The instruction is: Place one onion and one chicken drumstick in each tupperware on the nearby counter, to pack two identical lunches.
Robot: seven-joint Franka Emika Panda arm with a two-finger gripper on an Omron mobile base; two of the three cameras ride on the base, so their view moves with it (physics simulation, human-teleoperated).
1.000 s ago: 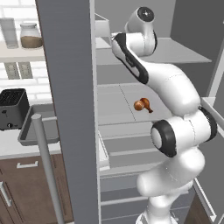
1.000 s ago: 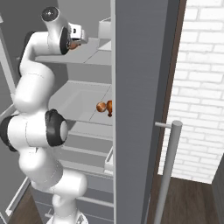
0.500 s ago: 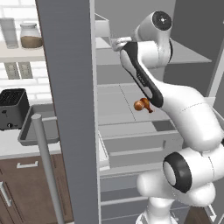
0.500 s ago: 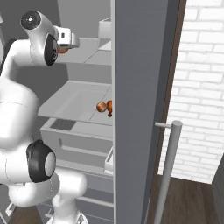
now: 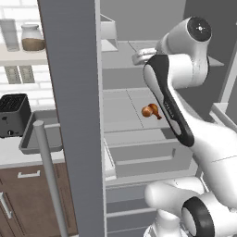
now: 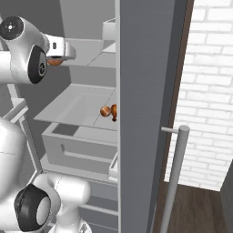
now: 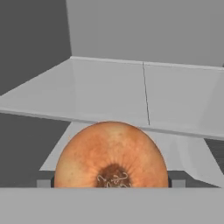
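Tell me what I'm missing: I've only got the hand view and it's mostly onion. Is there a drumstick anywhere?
Observer: Yes, one chicken drumstick lies beside another onion on the fridge shelf, lower than the onion.
Operator: And where would it get packed?
Observer: A grey tupperware sits on the counter left of the open fridge door, beside a black toaster.

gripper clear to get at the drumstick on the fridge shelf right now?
Probably not yet: the gripper sits a shelf higher, with an onion between its fingers. The drumstick lies bare on the shelf below.
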